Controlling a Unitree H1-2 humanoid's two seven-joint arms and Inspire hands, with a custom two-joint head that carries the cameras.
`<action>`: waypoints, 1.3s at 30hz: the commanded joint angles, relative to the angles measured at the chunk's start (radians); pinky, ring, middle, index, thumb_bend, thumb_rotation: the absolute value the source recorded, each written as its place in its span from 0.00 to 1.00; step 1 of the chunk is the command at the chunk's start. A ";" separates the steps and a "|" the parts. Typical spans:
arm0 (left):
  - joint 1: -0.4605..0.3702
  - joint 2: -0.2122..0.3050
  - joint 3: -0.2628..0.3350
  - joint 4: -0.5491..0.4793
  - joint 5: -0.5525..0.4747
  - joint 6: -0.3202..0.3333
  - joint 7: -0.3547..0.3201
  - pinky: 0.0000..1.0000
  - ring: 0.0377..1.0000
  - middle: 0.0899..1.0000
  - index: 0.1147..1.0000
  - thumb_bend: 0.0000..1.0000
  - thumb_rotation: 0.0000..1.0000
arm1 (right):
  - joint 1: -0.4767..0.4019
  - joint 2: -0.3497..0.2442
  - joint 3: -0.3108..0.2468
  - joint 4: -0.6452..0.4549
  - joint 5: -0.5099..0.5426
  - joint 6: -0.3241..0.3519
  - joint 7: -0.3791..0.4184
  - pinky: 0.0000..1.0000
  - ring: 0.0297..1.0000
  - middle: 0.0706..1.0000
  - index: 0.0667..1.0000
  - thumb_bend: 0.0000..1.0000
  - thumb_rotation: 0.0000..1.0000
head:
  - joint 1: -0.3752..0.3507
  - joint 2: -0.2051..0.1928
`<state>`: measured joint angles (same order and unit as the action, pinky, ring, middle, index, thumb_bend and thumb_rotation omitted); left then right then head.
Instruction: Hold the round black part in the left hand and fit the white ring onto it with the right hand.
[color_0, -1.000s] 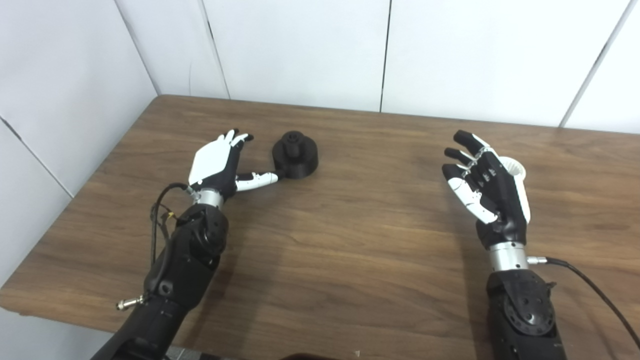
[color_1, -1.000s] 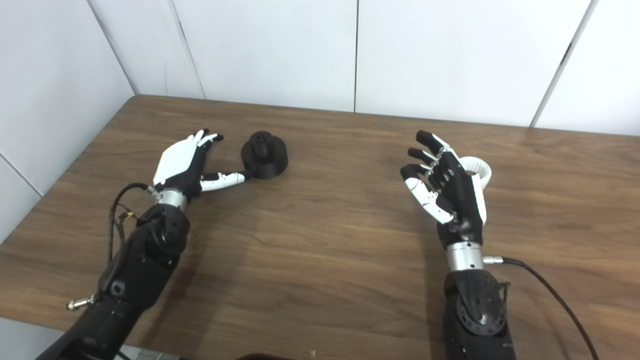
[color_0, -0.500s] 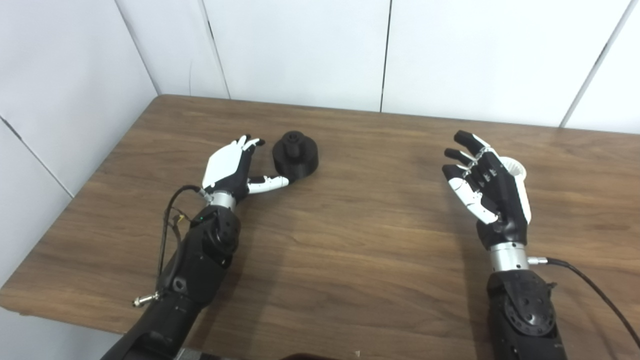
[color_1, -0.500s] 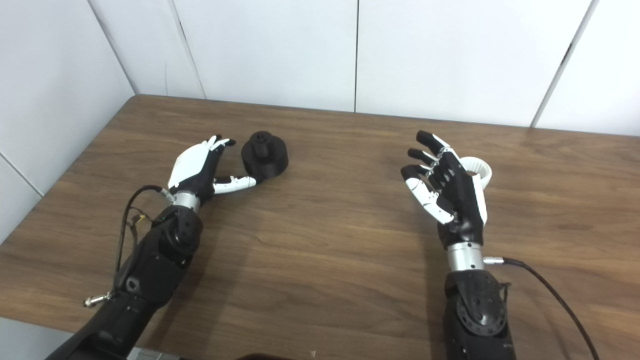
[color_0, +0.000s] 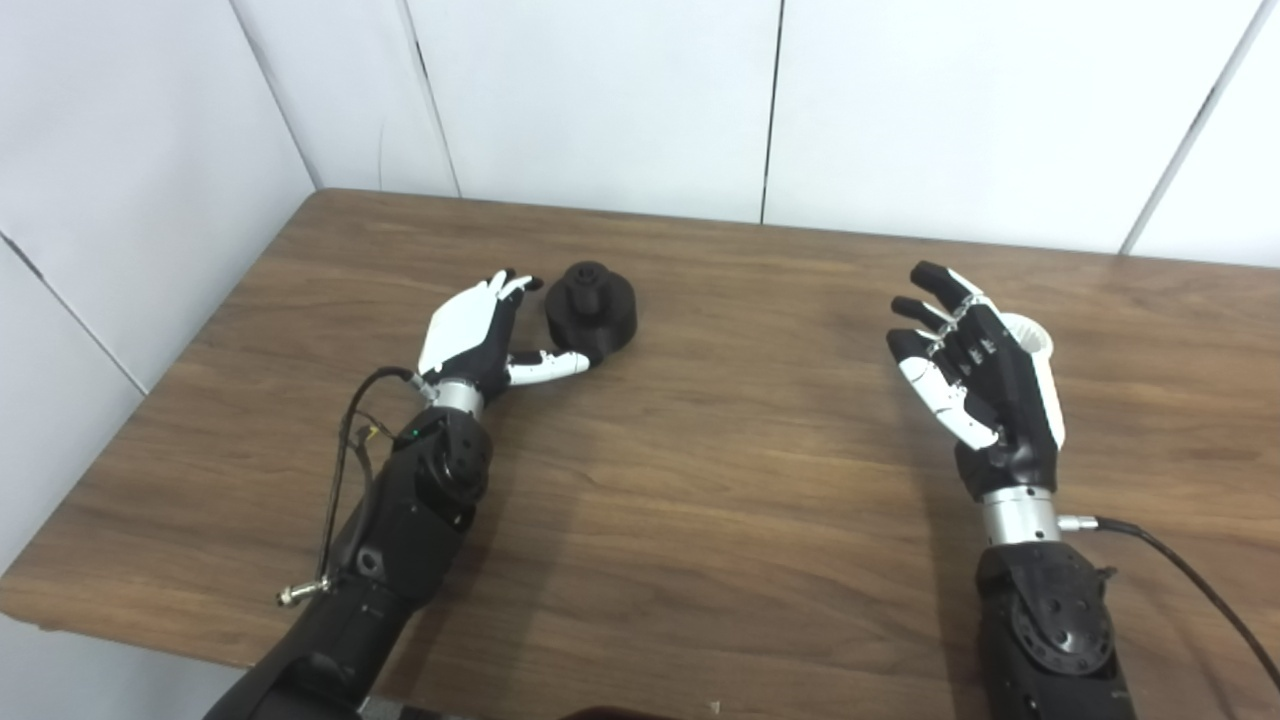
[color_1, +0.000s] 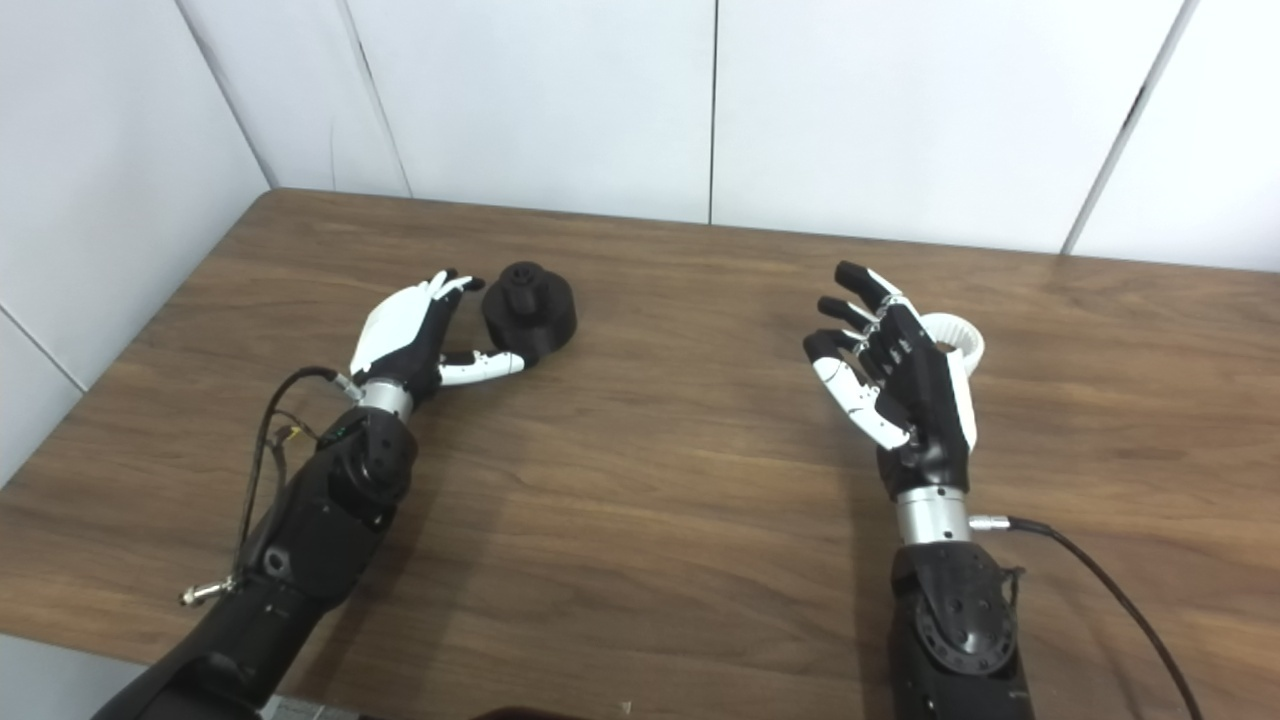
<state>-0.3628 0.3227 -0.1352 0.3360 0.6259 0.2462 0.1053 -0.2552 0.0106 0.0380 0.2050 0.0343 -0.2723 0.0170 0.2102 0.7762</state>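
Observation:
The round black part (color_0: 592, 307) sits on the wooden table (color_0: 700, 470), a low disc with a raised hub on top. My left hand (color_0: 478, 340) is open right beside it on its left, fingers spread toward its far side and thumb reaching under its near edge. The white ring (color_1: 958, 339) lies on the table at the right, mostly hidden behind my right hand (color_1: 900, 385). That hand is open and raised, palm turned left, holding nothing.
White wall panels (color_0: 600, 100) close off the table at the back and on the left. A black cable (color_1: 1110, 600) trails from my right wrist across the table. The near table edge (color_0: 120, 640) runs along the bottom left.
My left hand has slid rightward toward the black part, ending close around its left side. The right hand and white ring have stayed in place.

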 joint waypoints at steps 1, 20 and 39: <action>-0.054 0.018 -0.003 -0.015 -0.001 -0.016 0.007 1.00 1.00 1.00 0.88 1.00 0.59 | 0.054 -0.019 -0.011 0.025 0.000 -0.008 0.009 0.66 0.75 0.83 0.77 0.60 0.33 | 0.000 0.001; -0.088 -0.003 -0.010 0.035 -0.027 -0.041 0.035 1.00 1.00 1.00 0.82 1.00 0.52 | 0.077 -0.020 -0.011 -0.010 -0.005 0.008 0.009 0.66 0.75 0.84 0.77 0.59 0.31 | -0.019 0.019; -0.102 -0.037 -0.006 0.096 -0.056 -0.075 0.113 1.00 1.00 1.00 0.64 0.96 0.39 | 0.099 -0.026 -0.021 -0.053 0.002 0.036 0.012 0.66 0.76 0.84 0.77 0.58 0.31 | -0.024 0.033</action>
<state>-0.4267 0.2772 -0.1429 0.4401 0.5681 0.1945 0.1983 -0.2030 -0.0022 0.0244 0.1302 0.0357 -0.2350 0.0215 0.1856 0.8084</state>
